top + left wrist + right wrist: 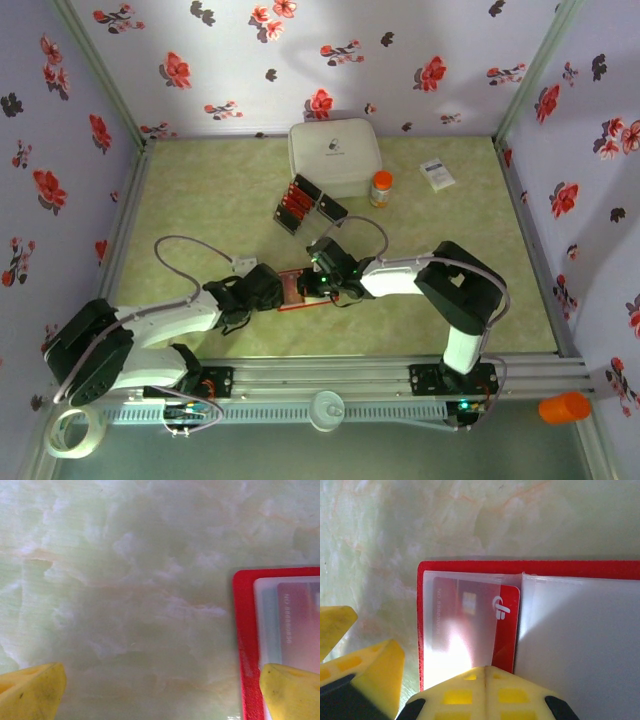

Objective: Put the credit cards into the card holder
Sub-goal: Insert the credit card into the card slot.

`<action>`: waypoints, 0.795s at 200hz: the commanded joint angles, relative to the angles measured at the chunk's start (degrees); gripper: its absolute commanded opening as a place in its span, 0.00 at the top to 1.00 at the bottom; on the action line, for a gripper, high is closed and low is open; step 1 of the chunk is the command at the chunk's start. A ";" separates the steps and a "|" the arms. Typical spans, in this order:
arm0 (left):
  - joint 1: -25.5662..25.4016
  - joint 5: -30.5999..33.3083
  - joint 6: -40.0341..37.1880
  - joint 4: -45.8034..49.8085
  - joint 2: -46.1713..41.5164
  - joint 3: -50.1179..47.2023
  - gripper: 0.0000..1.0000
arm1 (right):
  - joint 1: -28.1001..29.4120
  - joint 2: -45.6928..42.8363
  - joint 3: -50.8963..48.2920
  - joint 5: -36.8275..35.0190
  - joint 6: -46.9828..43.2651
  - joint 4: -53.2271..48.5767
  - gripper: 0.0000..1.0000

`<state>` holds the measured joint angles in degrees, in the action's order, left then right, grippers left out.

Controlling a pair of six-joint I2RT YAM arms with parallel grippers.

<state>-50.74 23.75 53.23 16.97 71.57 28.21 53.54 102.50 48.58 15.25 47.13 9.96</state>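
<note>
The card holder [297, 291] lies open on the table between my two grippers, its red rim [470, 566] and clear inner pockets facing up. One red credit card [509, 630] sits most of the way inside the left pocket, with its logo end still outside. My right gripper [485, 670] is shut, its tips resting over the card's near edge. My left gripper [162, 692] is open and low over the table. Its right finger [292, 690] is on the holder's left edge [245, 630]. More credit cards [296, 203] stand in a black tray.
A big white lidded box [335, 155] stands at the back, with an orange-capped bottle [380, 187] and a small white printed box [437, 175] to its right. Black trays [330, 208] lie just in front of it. Floral walls close in three sides.
</note>
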 commanded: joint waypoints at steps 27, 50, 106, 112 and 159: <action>0.53 0.08 -1.26 -1.19 3.04 -0.57 0.00 | 0.41 -4.39 2.56 -2.36 -3.37 -7.45 1.00; 0.59 -0.01 -1.29 -1.42 3.51 -0.78 0.00 | -0.25 -4.83 4.02 -3.03 -4.96 -9.87 1.00; 0.56 -0.02 -1.20 -1.61 3.12 -1.54 0.00 | -1.62 -2.47 5.82 -2.33 -6.06 -10.31 1.00; 0.58 -0.01 -1.20 -1.66 3.05 -1.54 0.00 | -1.74 -2.02 6.13 -2.29 -6.15 -10.35 1.00; 0.55 0.03 -1.20 -1.72 2.70 -1.80 0.00 | -1.99 0.92 7.20 -1.89 -6.43 -10.13 1.00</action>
<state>-50.61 23.88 52.58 15.90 74.15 27.94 51.99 101.51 54.28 13.74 41.93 0.93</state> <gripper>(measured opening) 0.998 0.063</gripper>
